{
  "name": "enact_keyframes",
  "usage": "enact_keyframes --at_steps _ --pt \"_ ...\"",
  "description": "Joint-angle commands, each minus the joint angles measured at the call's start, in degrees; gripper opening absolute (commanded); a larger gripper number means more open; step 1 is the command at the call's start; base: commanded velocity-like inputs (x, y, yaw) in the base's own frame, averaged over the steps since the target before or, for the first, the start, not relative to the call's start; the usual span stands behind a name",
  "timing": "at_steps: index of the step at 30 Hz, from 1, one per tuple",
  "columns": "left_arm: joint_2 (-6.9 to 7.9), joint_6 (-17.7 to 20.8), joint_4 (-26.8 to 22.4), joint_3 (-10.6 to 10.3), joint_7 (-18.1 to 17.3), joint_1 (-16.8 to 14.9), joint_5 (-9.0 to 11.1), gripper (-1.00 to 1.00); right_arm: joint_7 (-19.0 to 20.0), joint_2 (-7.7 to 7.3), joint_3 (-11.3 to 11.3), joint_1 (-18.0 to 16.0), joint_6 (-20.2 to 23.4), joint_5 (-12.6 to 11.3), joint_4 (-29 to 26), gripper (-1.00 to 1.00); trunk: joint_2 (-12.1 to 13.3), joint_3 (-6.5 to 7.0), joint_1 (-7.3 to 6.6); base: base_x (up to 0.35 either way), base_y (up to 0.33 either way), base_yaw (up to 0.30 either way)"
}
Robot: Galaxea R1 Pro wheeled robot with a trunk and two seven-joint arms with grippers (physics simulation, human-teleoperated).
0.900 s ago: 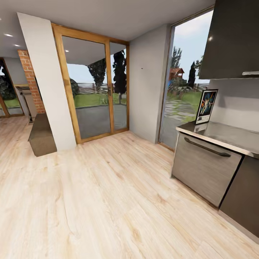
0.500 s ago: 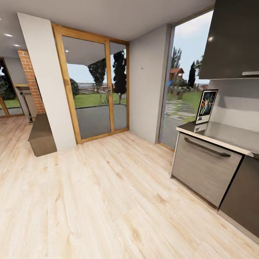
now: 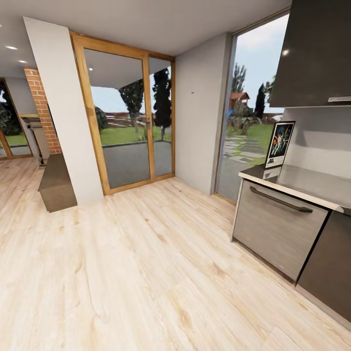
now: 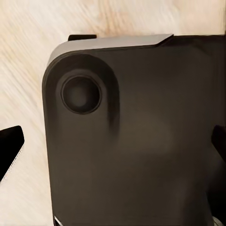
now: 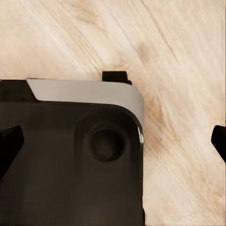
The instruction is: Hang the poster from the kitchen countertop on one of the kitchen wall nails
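Observation:
The poster (image 3: 280, 144) stands upright on the kitchen countertop (image 3: 312, 183), leaning against the back wall at the counter's window end, at the right of the head view. One wall nail (image 3: 192, 92) shows as a small dark speck high on the light-grey wall between the glass door and the window. My left gripper (image 4: 113, 146) is open, its dark fingertips (image 4: 9, 153) wide apart above the robot's black base and the wood floor. My right gripper (image 5: 114, 143) is open too, with nothing between its fingertips (image 5: 9, 146).
Below the counter is a grey cabinet front with a dark bar handle (image 3: 280, 199), and a dark upper cabinet (image 3: 317, 53) hangs above it. A white pillar (image 3: 66, 112), a low dark bench (image 3: 56, 183) and wood-framed glass doors (image 3: 129, 122) stand to the left. Light wood floor (image 3: 146, 268) stretches between.

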Motion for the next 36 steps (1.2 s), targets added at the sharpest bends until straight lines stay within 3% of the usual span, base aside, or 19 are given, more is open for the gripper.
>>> enact_keyframes --at_steps 1,3,4,8,17,36 --pt "-0.01 -0.1 -0.4 0.0 0.0 0.0 -0.1 1.0 0.0 -0.11 0.0 -0.1 -0.5 0.0 -0.3 1.0 0.0 -0.05 0.0 0.0 0.0 0.0" --pt "-0.01 -0.2 -1.1 0.0 0.0 0.0 -0.1 1.0 0.0 -0.28 0.0 -0.2 -1.1 -0.1 -0.9 1.0 0.0 -0.05 0.0 0.0 0.0 0.0" --pt "-0.01 -0.3 -26.7 0.0 0.0 0.1 -0.1 1.0 0.0 -0.56 0.0 -0.2 -5.7 -0.1 -21.5 1.0 0.0 -0.05 0.0 0.0 0.0 0.0" --pt "-0.01 -0.3 -32.5 0.1 0.0 0.1 -0.2 1.0 0.0 -1.4 -0.1 -0.3 -6.2 -0.3 -24.6 1.0 0.0 -0.05 0.0 0.0 0.0 0.0" --pt "0.93 -0.4 -33.9 0.4 -0.1 0.1 -0.1 1.0 -0.1 -2.02 0.1 -0.3 -6.3 -0.2 -25.3 1.0 0.0 -0.05 0.0 0.075 0.0 0.0" --pt "1.65 -0.3 -34.0 0.5 -0.3 0.1 -0.1 1.0 -0.1 -2.08 0.1 -0.2 -6.3 0.0 -25.2 1.0 0.0 -0.05 0.0 0.324 0.004 0.0"
